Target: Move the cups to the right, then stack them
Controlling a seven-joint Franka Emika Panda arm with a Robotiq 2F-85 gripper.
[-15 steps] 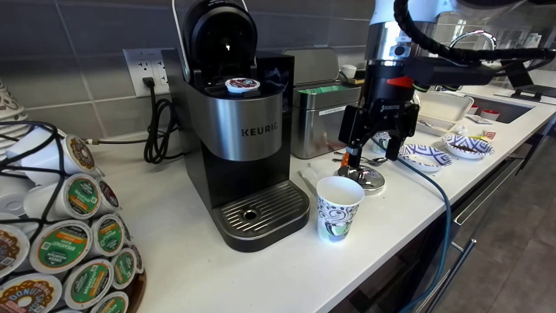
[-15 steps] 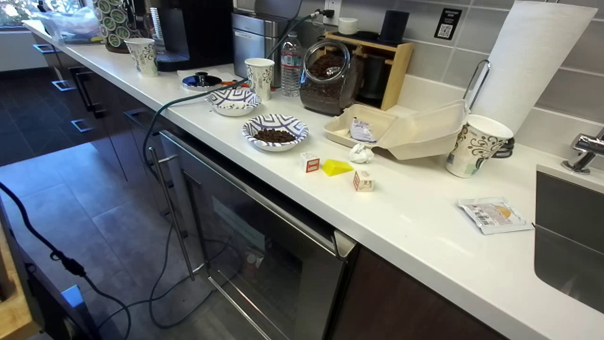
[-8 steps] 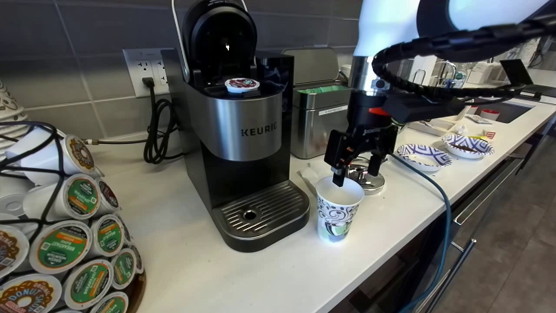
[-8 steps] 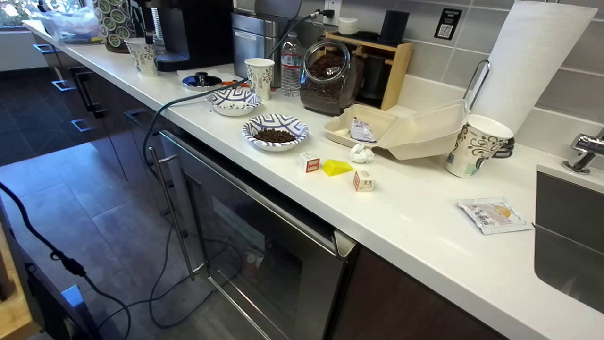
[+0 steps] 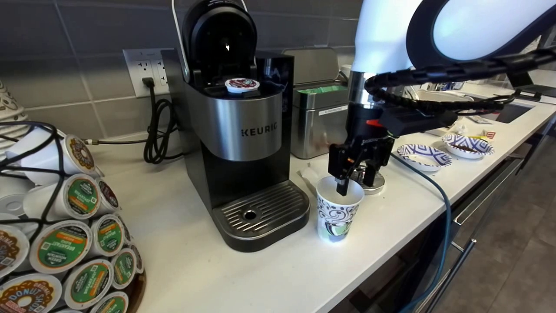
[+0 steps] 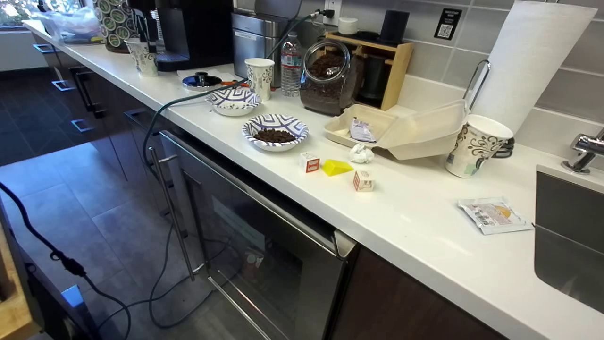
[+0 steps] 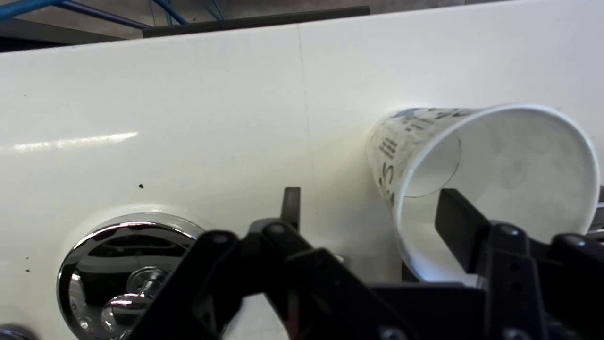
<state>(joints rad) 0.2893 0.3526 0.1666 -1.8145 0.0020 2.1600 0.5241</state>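
A white patterned paper cup (image 5: 333,219) stands upright beside the coffee machine's drip tray. My gripper (image 5: 356,183) straddles its near wall: in the wrist view, one of the fingers (image 7: 460,226) dips inside the mouth of the cup (image 7: 524,165) and the opposite one hangs outside. Gaps show between the rim and both fingers, so the jaws are open, pointing down. Another patterned cup (image 6: 259,80) stands behind a bowl in an exterior view; the arm hides it in the opposite view. A third, similar cup (image 6: 476,146) stands tilted-looking by the paper towels.
The coffee machine (image 5: 243,126) rises close beside the cup. A round chrome lid (image 7: 118,264) lies near the outer finger. Patterned bowls (image 6: 236,109) and a teal cable (image 5: 434,193) are farther along the counter. The counter's front edge (image 7: 236,38) runs close by.
My gripper has come down toward the coffee machine, from beyond the cup to its rim, with one finger now in the mouth. The jaws have narrowed somewhat. The cups have not moved.
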